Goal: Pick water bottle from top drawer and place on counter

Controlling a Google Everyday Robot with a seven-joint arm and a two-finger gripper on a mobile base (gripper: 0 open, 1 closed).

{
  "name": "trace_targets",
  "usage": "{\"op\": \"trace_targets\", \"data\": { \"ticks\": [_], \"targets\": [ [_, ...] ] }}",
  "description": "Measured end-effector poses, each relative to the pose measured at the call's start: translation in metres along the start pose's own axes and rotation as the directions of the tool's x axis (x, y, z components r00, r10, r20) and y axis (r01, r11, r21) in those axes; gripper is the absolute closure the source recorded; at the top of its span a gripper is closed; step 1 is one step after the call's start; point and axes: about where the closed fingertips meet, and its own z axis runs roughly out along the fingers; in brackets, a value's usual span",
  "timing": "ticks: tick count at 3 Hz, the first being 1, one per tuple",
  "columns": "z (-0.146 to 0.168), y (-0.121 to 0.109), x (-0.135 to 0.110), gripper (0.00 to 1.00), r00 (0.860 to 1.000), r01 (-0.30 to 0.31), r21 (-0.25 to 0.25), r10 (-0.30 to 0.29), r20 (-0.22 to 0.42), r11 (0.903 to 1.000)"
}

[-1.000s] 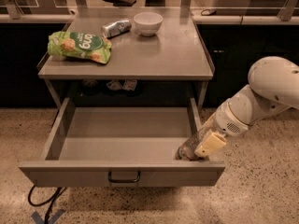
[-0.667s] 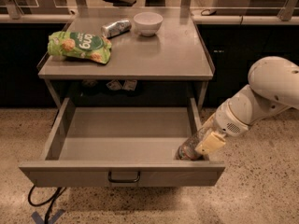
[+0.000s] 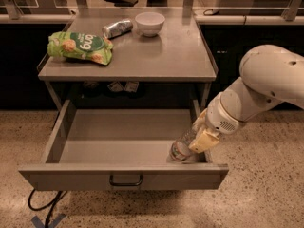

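The top drawer (image 3: 71,127) is pulled wide open below the counter (image 3: 161,56). The water bottle (image 3: 181,148), clear with a label band, is in the drawer's front right corner, tilted with its top toward my gripper. My gripper (image 3: 198,137) reaches in over the drawer's right wall and is closed around the bottle's upper part. One pale yellow finger pad (image 3: 205,139) shows on the near side. The bottle's base rests at or just above the drawer floor.
On the counter lie a green snack bag (image 3: 80,47), a silver can (image 3: 117,28) on its side and a white bowl (image 3: 149,23). A pale ledge with dark fronts (image 3: 247,19) runs behind. A black cable (image 3: 45,205) lies on the speckled floor.
My gripper and the bottle have shifted slightly left and up together inside the drawer. Nothing else has moved.
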Motion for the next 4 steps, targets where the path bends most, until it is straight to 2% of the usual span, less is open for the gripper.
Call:
{"op": "trace_targets", "data": {
  "ticks": [1,2,3,4],
  "targets": [
    [-0.051,0.016,-0.057,1.0,0.993,0.115,0.079,-0.117,0.03,0.9903],
    [-0.114,0.018,-0.097,1.0,0.973,0.168,0.176,-0.192,0.125,0.9699],
    [-0.117,0.02,-0.102,1.0,0.971,0.171,0.179,-0.196,0.135,0.9689],
    [-0.121,0.013,-0.1,1.0,0.963,0.175,0.194,-0.209,0.172,0.9653]
  ]
}}
